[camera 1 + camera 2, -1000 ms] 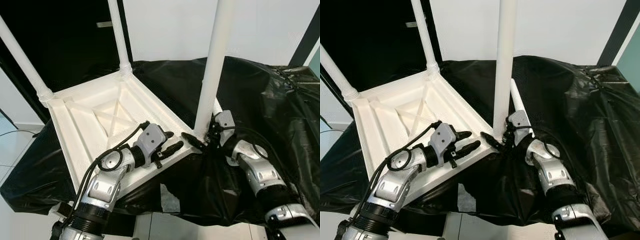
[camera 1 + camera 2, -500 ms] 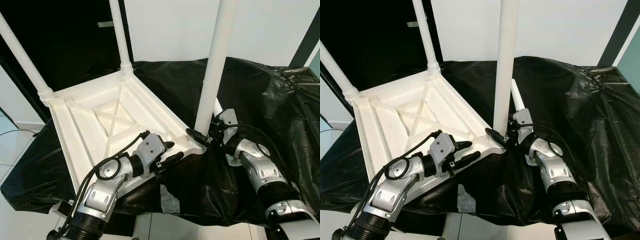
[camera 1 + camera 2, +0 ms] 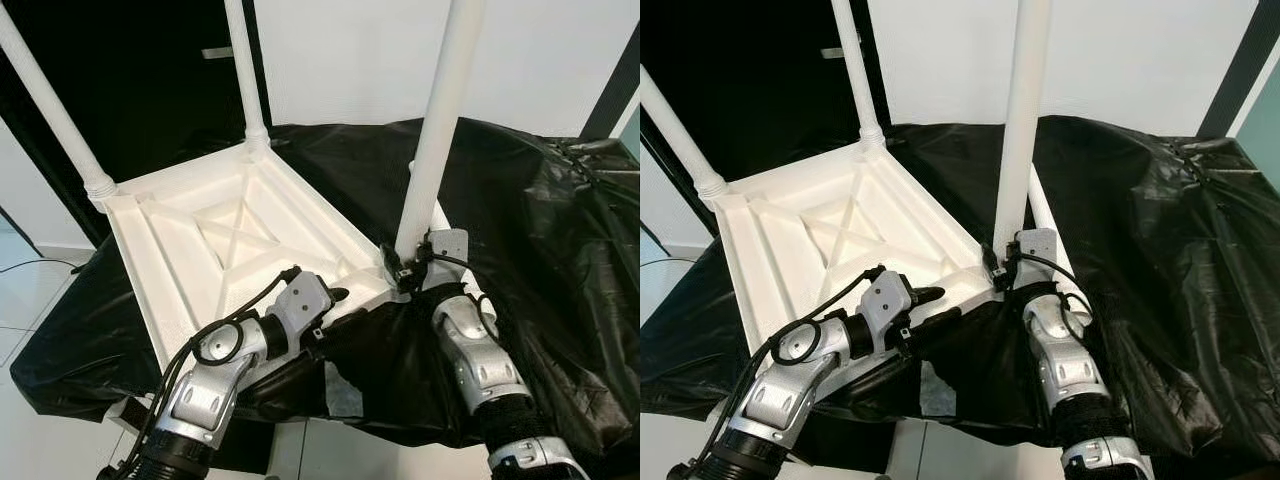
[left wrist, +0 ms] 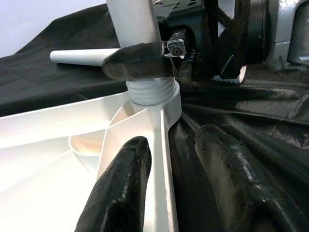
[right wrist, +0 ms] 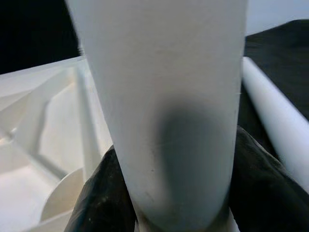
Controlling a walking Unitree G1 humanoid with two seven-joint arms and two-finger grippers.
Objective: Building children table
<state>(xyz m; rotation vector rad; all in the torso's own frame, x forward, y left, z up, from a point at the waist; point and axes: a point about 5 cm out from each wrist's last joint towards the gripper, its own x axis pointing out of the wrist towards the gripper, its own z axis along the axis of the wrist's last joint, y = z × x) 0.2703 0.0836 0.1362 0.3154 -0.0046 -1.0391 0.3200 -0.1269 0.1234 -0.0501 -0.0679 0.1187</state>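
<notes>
Smooth white plastic table (image 3: 190, 260), crinkled glossy sheet (image 3: 540, 230)

White wall (image 3: 350, 60) behind; dark opening (image 3: 130, 90) left; pale tiled floor (image 3: 25, 300) below.

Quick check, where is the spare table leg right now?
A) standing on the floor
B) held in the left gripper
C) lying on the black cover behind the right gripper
C: the spare leg lies flat on the black cover, past the right gripper clamped on the upright leg.

Upturned white table (image 3: 235, 225) on black sheet (image 3: 540, 230)
</notes>
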